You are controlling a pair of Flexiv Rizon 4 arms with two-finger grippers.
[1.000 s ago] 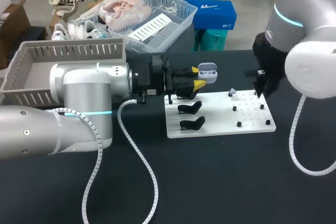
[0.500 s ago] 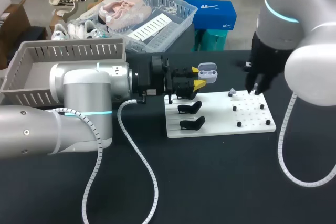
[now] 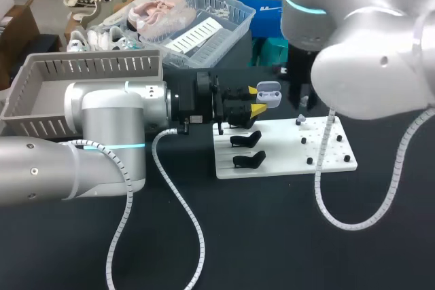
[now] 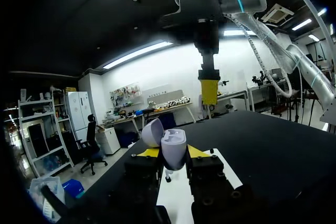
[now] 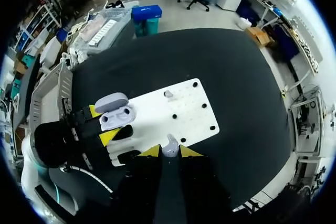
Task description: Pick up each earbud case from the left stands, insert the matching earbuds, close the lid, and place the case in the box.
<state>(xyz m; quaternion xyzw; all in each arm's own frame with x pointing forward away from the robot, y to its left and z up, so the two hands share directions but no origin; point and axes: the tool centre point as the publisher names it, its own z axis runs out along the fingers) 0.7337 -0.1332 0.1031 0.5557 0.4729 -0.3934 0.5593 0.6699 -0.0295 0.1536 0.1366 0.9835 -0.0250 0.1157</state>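
Your left gripper [image 3: 255, 99] is clamped on the pale lavender, rounded plastic earbud case [image 3: 270, 93]. It holds the case in the air over the far left corner of the white pegboard [image 3: 285, 157], with the domed lid [image 4: 152, 132] hinged open. The right gripper [image 5: 168, 153] hangs high above the board. Its yellow tips stand narrow and seem to pinch a small glossy whitish earbud [image 5: 169, 145]. In the head view that arm's dark fingers are in sight.

Expect the case to be light, hard and slick, and its curved shell could squirm out of a careless squeeze. The flanks of the lower body, below the seam, look like the right hold, which is where the fingers sit now. The open lid is probably the weak part, so press it shut gently rather than knocking its hinge. The earbud is tiny and smooth and will likely twist in the pinch if it touches the socket rim off-centre.

A second earbud [image 5: 168, 94] rests on the board's far edge, well apart from the case. Two black curved stands [image 3: 246, 140] sit just beside the left gripper, so room there is tight. The matte black tabletop [image 3: 272, 236] is flat and offers little to stop a dropped piece. The grey slatted box [image 3: 88, 67] waits at the far left, behind the left arm.
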